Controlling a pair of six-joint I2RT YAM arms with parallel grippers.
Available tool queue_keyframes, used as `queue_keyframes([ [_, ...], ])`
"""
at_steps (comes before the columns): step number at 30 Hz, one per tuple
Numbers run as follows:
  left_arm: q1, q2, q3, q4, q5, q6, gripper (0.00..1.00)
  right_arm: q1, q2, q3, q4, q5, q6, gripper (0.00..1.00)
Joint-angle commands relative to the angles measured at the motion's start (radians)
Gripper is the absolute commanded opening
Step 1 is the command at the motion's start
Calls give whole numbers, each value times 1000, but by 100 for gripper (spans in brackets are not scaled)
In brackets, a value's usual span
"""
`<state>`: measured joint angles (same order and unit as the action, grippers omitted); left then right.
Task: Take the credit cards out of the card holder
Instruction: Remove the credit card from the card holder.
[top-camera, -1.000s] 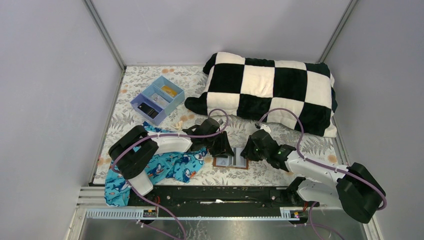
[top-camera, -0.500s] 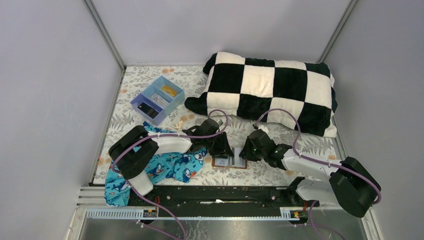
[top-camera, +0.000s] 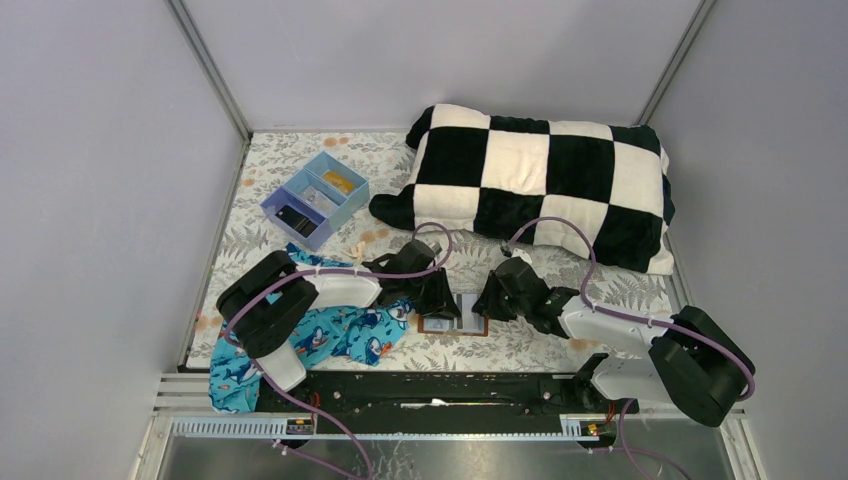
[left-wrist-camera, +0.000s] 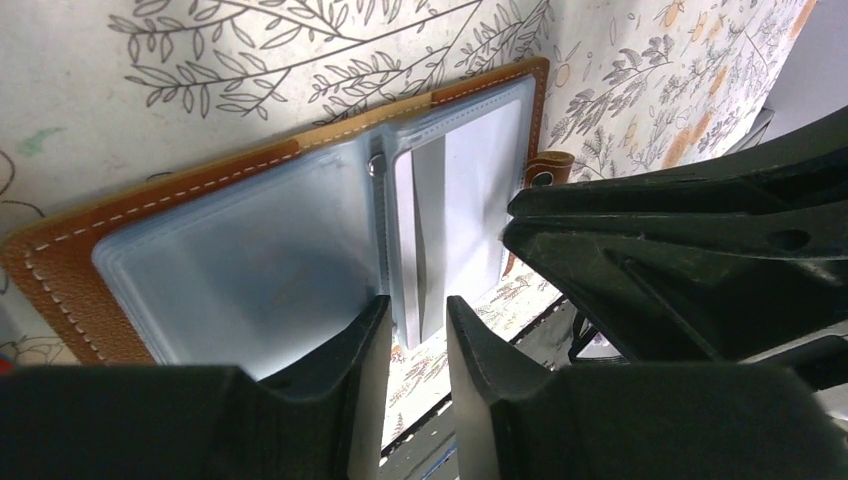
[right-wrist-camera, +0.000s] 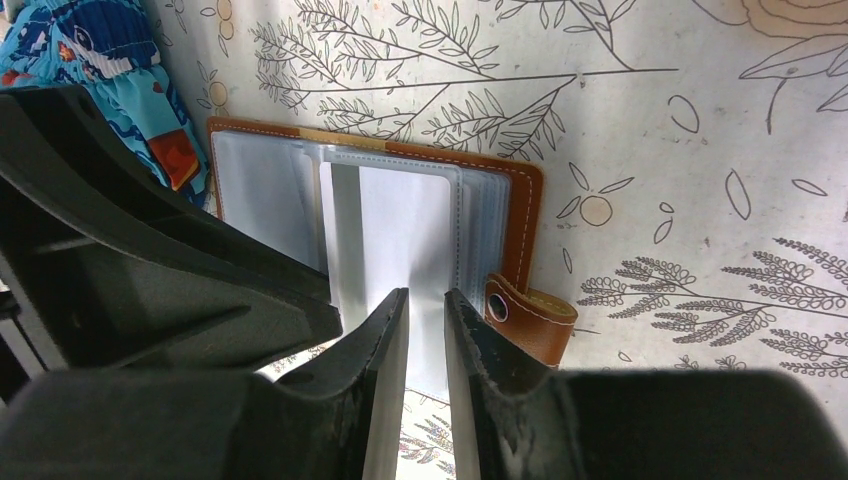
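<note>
Between the left gripper and the right gripper, both with jaws narrowly parted, we see the card holder lying open, a whitish credit card jutting lengthwise from its right half toward the right pair; whether they pinch it we cannot tell.

The brown card holder lies open flat, a whitish card sticking partly out of its sleeve.
</note>
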<state>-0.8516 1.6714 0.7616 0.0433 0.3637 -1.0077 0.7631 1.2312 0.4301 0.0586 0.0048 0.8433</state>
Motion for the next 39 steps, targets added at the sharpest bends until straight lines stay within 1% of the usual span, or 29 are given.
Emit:
queue_keyframes([
  [1, 8, -1, -19, 56, 17, 8, 26, 5, 11, -12, -6, -3, 7, 27],
  [3, 8, 0, -22, 72, 18, 5, 24, 5, 8, -11, -8, -3, 6, 27],
  [13, 9, 35, -34, 157, 37, -26, 21, 6, 7, -12, -12, -2, 5, 26],
  [17, 8, 38, -32, 166, 34, -29, 6, 6, 7, -12, -14, -3, 3, 26],
  [18, 8, 38, -31, 167, 35, -28, 0, 6, 5, -14, -14, -3, 3, 26],
  [26, 21, 8, -70, 160, 42, -6, 0, 5, -15, -45, -25, 15, 10, 26],
  [30, 33, -18, -101, 175, 68, 10, 0, 6, -28, -65, -28, 26, 13, 26],
  [39, 43, -48, -138, 167, 79, 36, 0, 7, -15, -86, -24, 26, 14, 25],
])
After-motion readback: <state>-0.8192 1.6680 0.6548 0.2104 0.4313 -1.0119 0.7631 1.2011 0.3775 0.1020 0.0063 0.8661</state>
